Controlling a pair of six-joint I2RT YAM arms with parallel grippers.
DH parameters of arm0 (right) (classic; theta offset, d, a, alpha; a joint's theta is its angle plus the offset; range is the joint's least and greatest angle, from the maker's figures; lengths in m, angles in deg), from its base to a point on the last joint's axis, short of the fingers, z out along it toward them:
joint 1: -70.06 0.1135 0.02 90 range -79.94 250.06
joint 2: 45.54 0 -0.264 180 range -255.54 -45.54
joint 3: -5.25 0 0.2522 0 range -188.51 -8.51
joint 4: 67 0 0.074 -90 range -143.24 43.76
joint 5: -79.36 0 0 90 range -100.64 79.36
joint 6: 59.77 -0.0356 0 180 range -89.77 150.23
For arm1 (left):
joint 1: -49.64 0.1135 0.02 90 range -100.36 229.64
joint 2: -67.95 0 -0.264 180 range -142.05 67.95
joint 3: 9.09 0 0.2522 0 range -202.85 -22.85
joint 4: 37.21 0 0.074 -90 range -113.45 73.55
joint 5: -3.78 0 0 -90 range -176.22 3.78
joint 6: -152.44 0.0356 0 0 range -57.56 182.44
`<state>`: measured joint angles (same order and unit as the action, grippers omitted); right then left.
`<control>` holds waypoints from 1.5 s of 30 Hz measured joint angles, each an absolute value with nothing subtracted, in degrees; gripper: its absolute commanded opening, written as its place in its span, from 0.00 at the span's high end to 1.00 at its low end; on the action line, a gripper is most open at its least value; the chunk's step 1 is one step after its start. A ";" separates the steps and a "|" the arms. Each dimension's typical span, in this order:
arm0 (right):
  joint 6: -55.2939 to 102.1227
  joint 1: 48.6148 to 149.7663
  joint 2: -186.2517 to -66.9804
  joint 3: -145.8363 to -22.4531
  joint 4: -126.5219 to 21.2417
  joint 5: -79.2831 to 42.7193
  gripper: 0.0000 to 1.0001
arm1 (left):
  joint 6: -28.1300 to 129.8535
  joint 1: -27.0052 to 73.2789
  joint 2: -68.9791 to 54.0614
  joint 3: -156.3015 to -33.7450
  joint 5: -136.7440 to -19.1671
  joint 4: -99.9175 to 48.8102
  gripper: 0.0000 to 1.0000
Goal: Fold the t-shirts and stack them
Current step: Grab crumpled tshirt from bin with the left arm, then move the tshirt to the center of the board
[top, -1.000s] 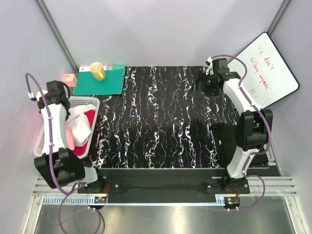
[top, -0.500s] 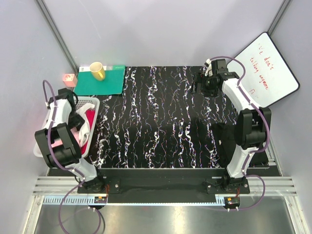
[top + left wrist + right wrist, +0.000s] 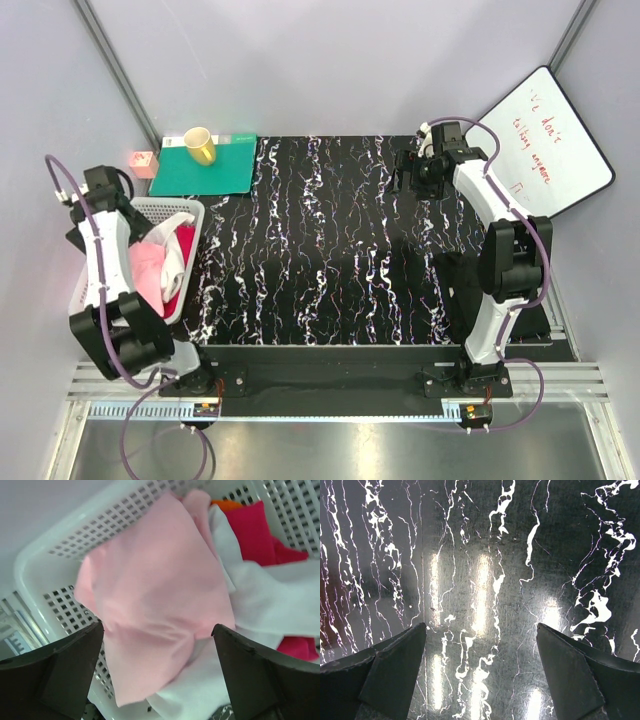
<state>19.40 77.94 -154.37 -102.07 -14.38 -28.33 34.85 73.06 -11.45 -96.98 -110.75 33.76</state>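
Nothing is folded yet. The pink t-shirt [image 3: 155,580], white t-shirt [image 3: 270,595] and red t-shirt [image 3: 255,530] lie in the basket [image 3: 55,545]. The left hand [image 3: 157,630] hangs wide open over it. The right hand [image 3: 481,630] is wide open, far from it. Next, the left hand likely grabs pink.

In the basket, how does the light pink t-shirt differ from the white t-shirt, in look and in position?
Colour: the light pink t-shirt is pale pink, the white t-shirt plain white. Position: the light pink t-shirt lies on top, over an edge of the white t-shirt, which drapes across the magenta-red t-shirt. Both lie unfolded inside the white basket.
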 measured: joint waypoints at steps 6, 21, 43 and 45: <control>19.42 77.96 -154.59 -102.13 -14.41 -28.92 0.00 | 36.27 79.37 -19.12 -99.36 -110.05 32.86 0.08; 19.46 77.96 -154.59 -102.13 -14.36 -28.92 0.00 | 37.97 81.27 -25.33 -99.30 -104.50 31.03 1.00; 18.31 77.13 -154.59 -108.56 -12.61 -26.54 0.00 | 35.00 49.63 -11.19 -126.60 -82.97 24.38 1.00; 17.48 75.87 -154.59 -110.70 -12.57 -26.32 0.00 | 35.44 44.14 -14.36 -130.27 -80.50 24.58 1.00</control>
<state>17.48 75.87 -154.59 -110.70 -12.57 -26.32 35.44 44.14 -14.36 -130.27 -80.50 24.58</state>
